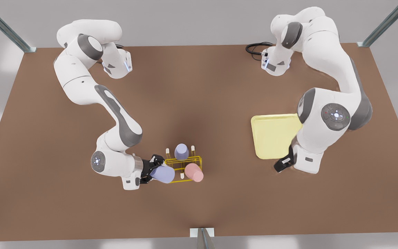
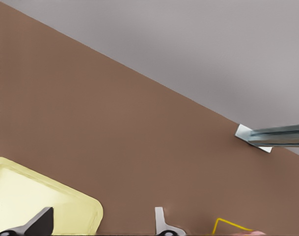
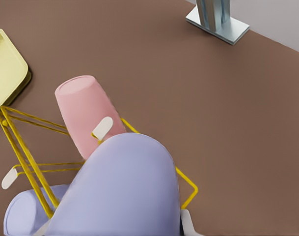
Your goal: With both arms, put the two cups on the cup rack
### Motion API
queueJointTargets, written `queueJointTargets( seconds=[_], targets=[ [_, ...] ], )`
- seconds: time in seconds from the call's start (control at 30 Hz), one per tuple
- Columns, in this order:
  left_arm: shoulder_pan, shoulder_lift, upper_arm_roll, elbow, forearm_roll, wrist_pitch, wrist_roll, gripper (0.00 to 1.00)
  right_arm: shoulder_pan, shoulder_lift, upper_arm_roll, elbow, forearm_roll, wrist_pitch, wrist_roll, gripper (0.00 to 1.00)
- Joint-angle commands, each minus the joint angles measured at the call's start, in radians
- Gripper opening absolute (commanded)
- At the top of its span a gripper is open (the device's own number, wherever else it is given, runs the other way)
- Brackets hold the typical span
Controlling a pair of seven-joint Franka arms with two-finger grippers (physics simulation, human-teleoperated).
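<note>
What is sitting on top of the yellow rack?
On the cup rack sit a pink cup and a lavender cup, both over pegs. The right gripper holds another lavender cup at its edge. The pegs under them are hidden.

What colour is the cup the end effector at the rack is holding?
Pale lavender cup, gripped by the right end effector beside the yellow rack; clearest in the front view.

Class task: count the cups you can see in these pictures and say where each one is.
3. A lavender cup in the right gripper beside the cup rack; a second lavender cup and a pink cup on rack pegs.
</note>
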Motion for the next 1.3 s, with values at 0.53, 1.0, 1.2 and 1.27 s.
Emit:
queueJointTargets(
  seconds=[0.53, 1.0, 1.2, 1.27],
  targets=[
    [0.029, -0.298, -0.021, -0.457, 0.001, -0.095, 0.650, 1.00, 0.004, -0.006, 0.009, 0.006, 0.045, -0.171, 0.627, 1.00],
    [0.032, -0.301, -0.019, -0.454, 0.004, -0.093, 0.657, 1.00, -0.152, -0.251, -0.218, 0.046, -0.345, -0.513, 0.616, 1.00],
    [0.081, -0.300, -0.016, -0.446, -0.024, -0.090, 0.658, 1.00, -0.261, -0.448, -0.221, -0.018, -0.220, -0.589, 0.547, 1.00],
    [0.079, -0.300, -0.018, -0.446, -0.025, -0.069, 0.658, 1.00, -0.252, -0.501, -0.212, -0.025, -0.210, -0.671, 0.560, 1.00]
  ],
)
